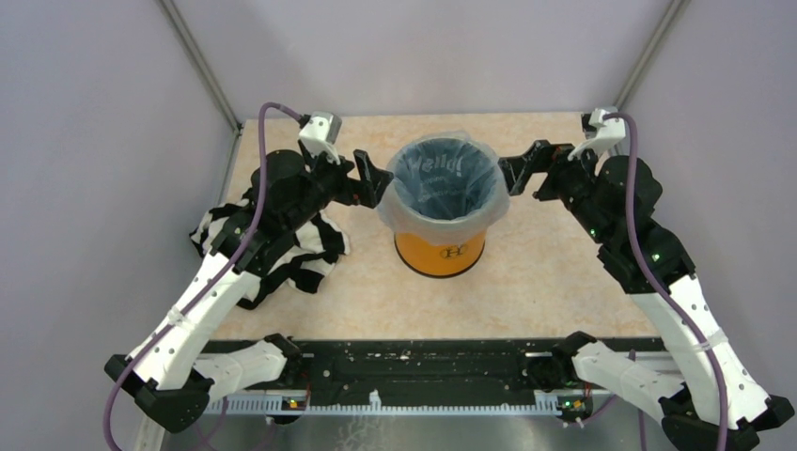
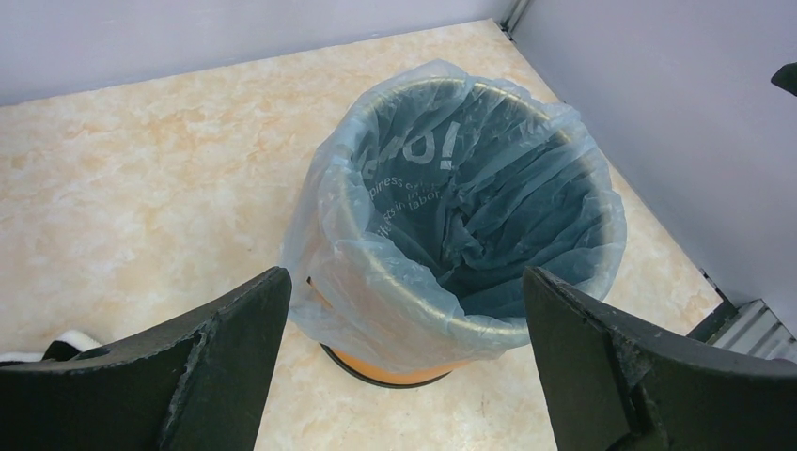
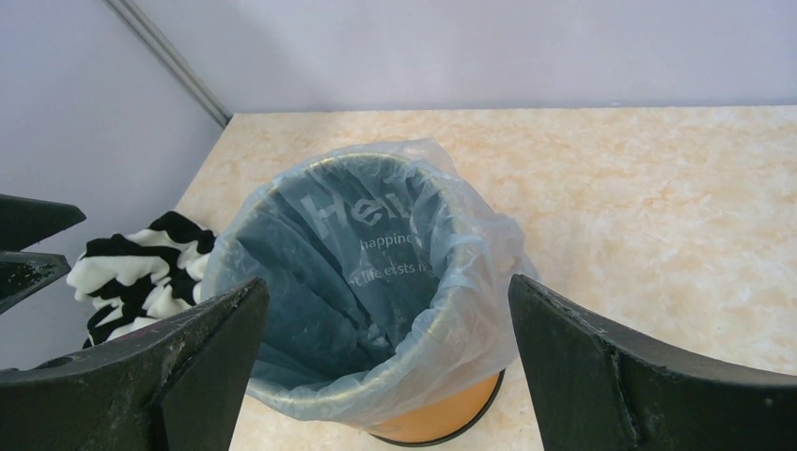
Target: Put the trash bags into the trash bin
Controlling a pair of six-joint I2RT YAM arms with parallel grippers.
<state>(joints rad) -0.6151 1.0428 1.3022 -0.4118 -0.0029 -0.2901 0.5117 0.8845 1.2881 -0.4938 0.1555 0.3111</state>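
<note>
Inside the trash bin [image 1: 440,254], the trash bag [image 1: 442,183] already lines the well, its mouth folded over the rim; left claw [image 1: 379,180] and right claw [image 1: 512,176] flank the bin, each spread apart and empty; the task looks essentially done.

- Cloth [image 1: 310,254]: a black-and-white striped heap at the left middle of the top view, partly covered. It also shows at the lower left of the right wrist view [image 3: 141,272].
- Table [image 1: 554,272]: beige, marbled top.
- Walls [image 1: 94,141]: plain pale lilac on three sides.
- Posts [image 1: 200,66]: grey metal, slanting in from both upper corners.
- Rail [image 1: 423,371]: a black strip along the table's bottom edge.
</note>
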